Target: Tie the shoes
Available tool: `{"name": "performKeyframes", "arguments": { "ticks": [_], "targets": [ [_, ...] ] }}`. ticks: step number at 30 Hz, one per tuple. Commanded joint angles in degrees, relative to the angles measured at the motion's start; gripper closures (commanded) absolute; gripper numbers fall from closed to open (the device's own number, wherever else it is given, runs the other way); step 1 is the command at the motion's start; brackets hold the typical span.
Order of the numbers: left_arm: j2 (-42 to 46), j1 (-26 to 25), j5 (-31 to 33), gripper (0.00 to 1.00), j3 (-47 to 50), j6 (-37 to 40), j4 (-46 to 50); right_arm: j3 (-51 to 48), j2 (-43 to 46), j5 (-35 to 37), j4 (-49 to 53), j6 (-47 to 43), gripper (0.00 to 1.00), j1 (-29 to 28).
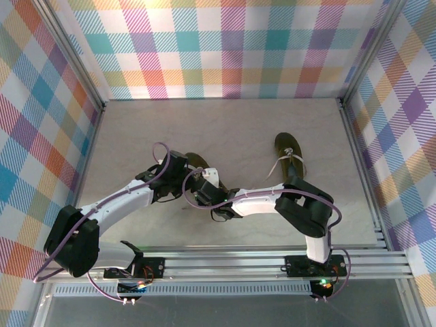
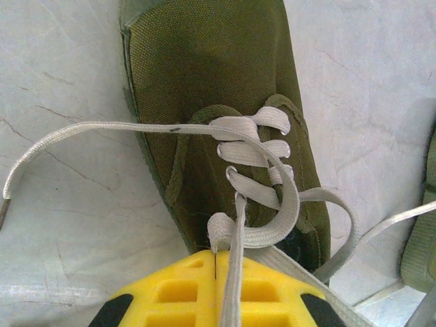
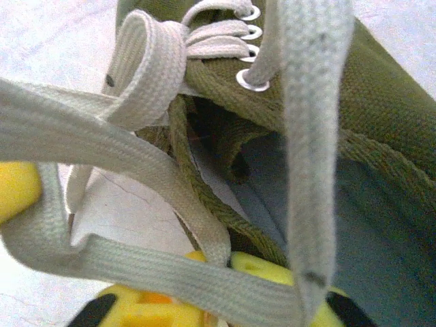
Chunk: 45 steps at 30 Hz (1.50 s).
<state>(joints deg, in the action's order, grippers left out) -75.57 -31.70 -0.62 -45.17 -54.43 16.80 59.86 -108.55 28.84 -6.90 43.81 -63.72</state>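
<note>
Knot-tying is under way on the dark olive-brown canvas shoe (image 2: 204, 61), left of centre on the pale marbled worktop (image 1: 238, 122). The left gripper (image 2: 215, 262) is clamped on a flat pale grey-beige lace (image 2: 102, 127). Whether the right gripper (image 3: 211, 283) grips the strand draped across it cannot be told. The next move likely calls for drawing the crossed strands apart. The second olive shoe (image 1: 289, 146) lies well to the right.

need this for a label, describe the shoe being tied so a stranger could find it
On the pale table ringed by plaid walls lie two olive shoes. Take the left shoe, left of centre. The left arm and right arm meet over it, hiding most of it, while the right shoe lies in plain view.
</note>
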Motion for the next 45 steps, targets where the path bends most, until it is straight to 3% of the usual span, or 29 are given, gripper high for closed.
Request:
{"name": "performKeyframes", "arguments": {
  "ticks": [1,4,8,13,21,26,31,35,45],
  "targets": [
    [0.5,1.4,-0.3,1.00,0.3,-0.3,0.0,-1.7,1.0,-2.6,-2.4,-1.1,0.93,0.3],
    [0.2,2.1,-0.7,1.00,0.6,0.0,-0.3,-4.3,4.5,-5.3,-4.4,-2.4,1.00,0.3],
    [-0.4,2.3,-1.5,1.00,0.7,1.4,-1.3,-7.2,9.9,-5.9,-1.5,-2.6,1.00,0.3],
    [0.1,2.3,-2.9,0.73,1.9,3.6,-4.9,-9.3,15.2,-5.9,5.1,-2.0,1.00,0.9],
    [2.0,2.4,-3.1,0.64,3.8,6.2,-5.7,-9.8,16.7,-9.0,7.7,-3.0,1.00,2.2],
    [9.0,2.4,2.3,0.58,6.0,9.7,1.3,-10.3,19.3,-7.0,11.5,-3.6,1.00,2.5],
    [12.0,2.4,12.2,0.55,6.8,13.0,13.4,-9.4,21.7,-5.6,15.5,-5.4,1.00,3.2],
    [9.1,2.4,16.1,0.52,6.4,15.8,16.7,-8.4,22.7,-5.8,16.8,-7.1,1.00,3.7],
    [-2.9,2.4,12.3,0.46,3.1,20.9,9.6,-9.1,24.2,-7.3,16.4,-7.8,1.00,4.7]
  ]
}}
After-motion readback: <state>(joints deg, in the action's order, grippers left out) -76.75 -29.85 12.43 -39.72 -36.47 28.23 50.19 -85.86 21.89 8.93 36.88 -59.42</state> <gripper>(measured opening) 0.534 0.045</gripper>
